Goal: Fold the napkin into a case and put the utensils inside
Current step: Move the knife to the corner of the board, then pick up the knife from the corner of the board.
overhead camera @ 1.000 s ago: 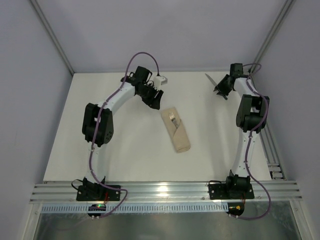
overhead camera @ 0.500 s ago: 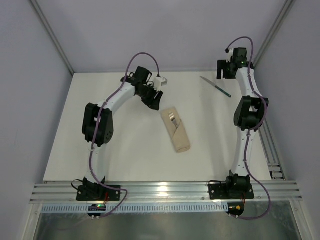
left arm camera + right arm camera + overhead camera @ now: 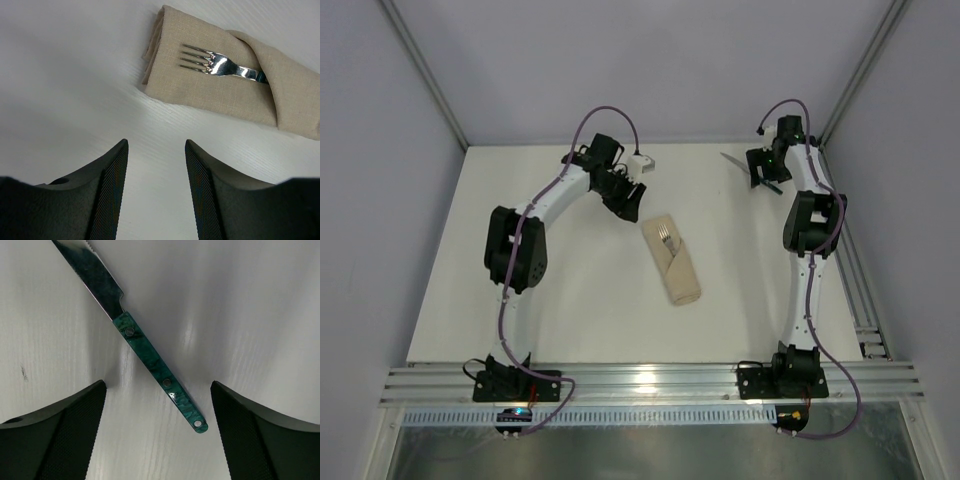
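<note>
The flat white table [image 3: 570,300] fills the middle of the top view. The left arm [image 3: 520,245], white links with black joints, rises from its base at the lower left. It bends at a dark elbow and arcs up and right toward the upper centre. The right arm [image 3: 810,225] stands almost straight up the right side of the frame, and its wrist folds back down in the upper right.

The beige-tan cloth napkin, folded into a narrow oblong case [image 3: 672,262], lies at the centre of the table, slanted from upper left to lower right. The left gripper [image 3: 628,200] hangs just above and left of its upper end. In the left wrist view the left gripper's [image 3: 156,145] two dark fingers stand apart with only bare table between them, and the case [image 3: 220,90] lies in the upper right.

The table knife [image 3: 150,352], with a silver blade and a mottled green riveted handle, lies flat on the table, running from upper left to lower right. The right gripper [image 3: 157,385] is spread wide on either side of the handle without touching it. From above, the blade [image 3: 732,159] juts out left of the right gripper [image 3: 760,172].

The silver fork [image 3: 215,62] is tucked in the case, its tines showing and its handle under the fold.
</note>
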### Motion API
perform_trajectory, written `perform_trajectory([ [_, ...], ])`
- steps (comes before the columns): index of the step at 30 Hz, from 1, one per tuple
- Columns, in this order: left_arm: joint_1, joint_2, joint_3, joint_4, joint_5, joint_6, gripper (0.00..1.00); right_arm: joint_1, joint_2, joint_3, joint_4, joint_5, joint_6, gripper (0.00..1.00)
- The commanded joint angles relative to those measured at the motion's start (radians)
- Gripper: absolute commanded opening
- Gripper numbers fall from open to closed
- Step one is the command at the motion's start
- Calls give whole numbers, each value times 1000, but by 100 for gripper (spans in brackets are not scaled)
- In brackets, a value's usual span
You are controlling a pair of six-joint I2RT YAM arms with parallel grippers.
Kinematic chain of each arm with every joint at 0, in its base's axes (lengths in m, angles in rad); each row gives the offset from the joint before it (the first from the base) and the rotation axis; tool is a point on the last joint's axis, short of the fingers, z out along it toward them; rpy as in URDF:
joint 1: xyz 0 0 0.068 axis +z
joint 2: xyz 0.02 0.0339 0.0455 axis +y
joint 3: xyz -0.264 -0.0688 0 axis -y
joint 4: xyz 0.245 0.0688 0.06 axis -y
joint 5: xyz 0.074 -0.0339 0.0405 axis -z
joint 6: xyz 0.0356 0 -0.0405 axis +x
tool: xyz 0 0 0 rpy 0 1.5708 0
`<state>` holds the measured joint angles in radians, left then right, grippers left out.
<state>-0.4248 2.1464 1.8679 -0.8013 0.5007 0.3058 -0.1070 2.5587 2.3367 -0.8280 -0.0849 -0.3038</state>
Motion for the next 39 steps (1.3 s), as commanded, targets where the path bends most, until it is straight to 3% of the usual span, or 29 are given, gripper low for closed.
perform_trajectory([
  [1, 4, -39, 39, -16, 13, 7, 52, -5, 4, 9, -120, 48, -38, 84],
  [2, 4, -37, 40, -18, 13, 9, 52, -5, 11, 7, -128, 42, -35, 68],
  [4, 4, -37, 40, -21, 10, 12, 52, -5, 12, 6, -134, 40, -17, 51],
  [5, 4, -37, 40, -24, 9, 12, 52, -3, 0, -2, -147, 34, -20, 37],
  [10, 4, -36, 43, -24, 13, 12, 52, -3, -78, -109, -175, 36, -3, 14],
  [12, 4, -37, 43, -24, 18, 12, 52, -2, -124, -236, -187, 31, 29, 4],
  [18, 4, -52, 47, -24, 38, 12, 52, 18, -397, -755, -180, 62, 238, 4],
  [21, 4, -56, 54, -33, 36, 19, 52, 61, -434, -806, -204, 153, 258, 29],
  [24, 4, -68, 51, -39, 42, 16, 52, 64, -422, -806, -162, 137, 278, 37],
  [31, 4, -82, 17, -33, 44, 21, 52, 66, -410, -838, -140, 139, 278, 36],
  [39, 4, -46, 17, -52, 41, 23, 52, 67, -430, -846, -161, 165, 275, 5],
])
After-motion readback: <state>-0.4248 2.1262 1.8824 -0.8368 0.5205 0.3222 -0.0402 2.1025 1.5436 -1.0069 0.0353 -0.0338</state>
